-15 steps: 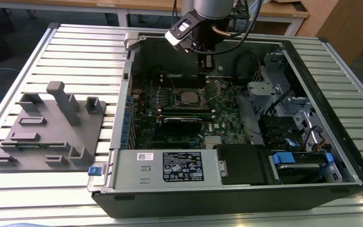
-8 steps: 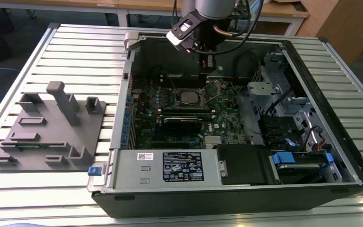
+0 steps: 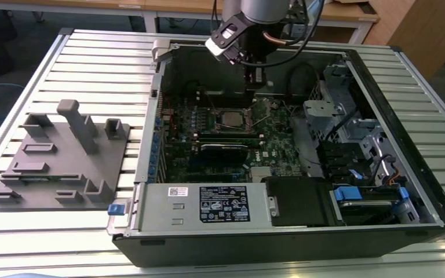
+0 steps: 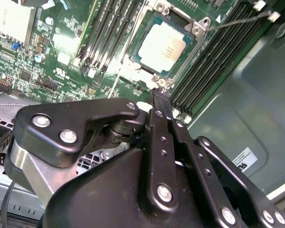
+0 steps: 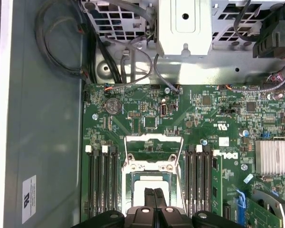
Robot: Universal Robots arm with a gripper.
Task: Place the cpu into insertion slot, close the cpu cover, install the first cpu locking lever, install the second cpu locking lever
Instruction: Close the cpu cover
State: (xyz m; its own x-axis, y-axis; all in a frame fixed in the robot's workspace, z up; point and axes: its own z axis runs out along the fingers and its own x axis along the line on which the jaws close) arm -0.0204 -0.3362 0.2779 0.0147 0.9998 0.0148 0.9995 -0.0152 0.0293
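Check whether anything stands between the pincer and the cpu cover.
Nothing visible does. In the first wrist view the pincer, fingers together, hangs over the seated cpu. The cpu cover is flipped open just beyond it, with no cable or part crossing the gap between them.

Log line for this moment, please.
claw: shut, over insertion slot | cpu: seated | cpu cover: open | levers: unlatched

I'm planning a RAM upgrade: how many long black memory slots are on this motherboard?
8: four memory slots side by side on one side of the insertion slot, four more on the other. The gripper hides some of their ends; none looks fully hidden.
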